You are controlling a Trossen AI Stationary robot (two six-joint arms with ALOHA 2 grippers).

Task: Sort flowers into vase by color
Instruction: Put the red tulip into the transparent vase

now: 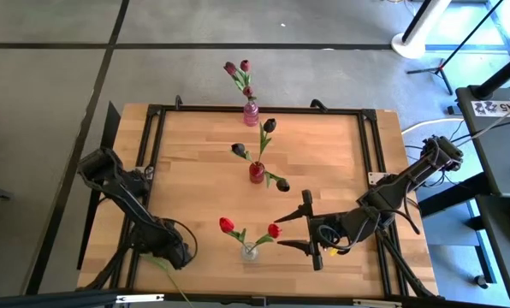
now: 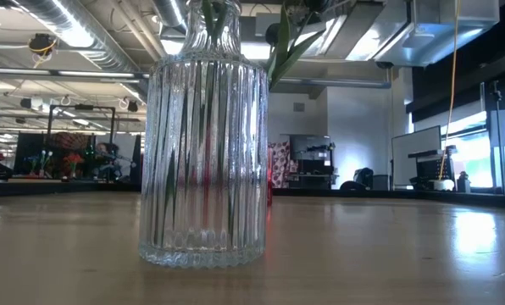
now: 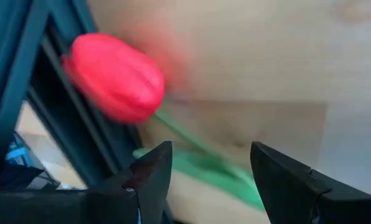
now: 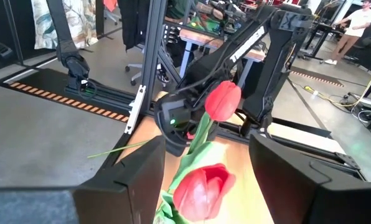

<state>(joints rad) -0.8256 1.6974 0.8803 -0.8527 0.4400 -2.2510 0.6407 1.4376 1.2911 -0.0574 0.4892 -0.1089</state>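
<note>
A clear ribbed glass vase (image 1: 250, 251) (image 2: 203, 152) stands near the table's near edge with two red tulips (image 1: 227, 225) (image 4: 223, 101) in it. My right gripper (image 1: 286, 232) (image 4: 207, 162) is open just right of that vase, its fingers on either side of the right-hand tulip (image 1: 275, 229) without touching it. My left gripper (image 1: 185, 254) (image 3: 210, 165) is open at the near left. A third red tulip (image 3: 114, 78) lies just ahead of it by the table's frame, and its stem (image 1: 169, 278) reaches past the near edge. Dark tulips stand in a red vase (image 1: 256, 172), magenta ones in a pink vase (image 1: 251, 113).
A black metal frame (image 1: 152, 128) runs round the wooden tabletop. The three vases stand in a line down the middle, with bare wood (image 1: 195, 171) to either side. A black table (image 1: 495, 128) with gear stands off to the right. People show far off in the room (image 4: 360, 18).
</note>
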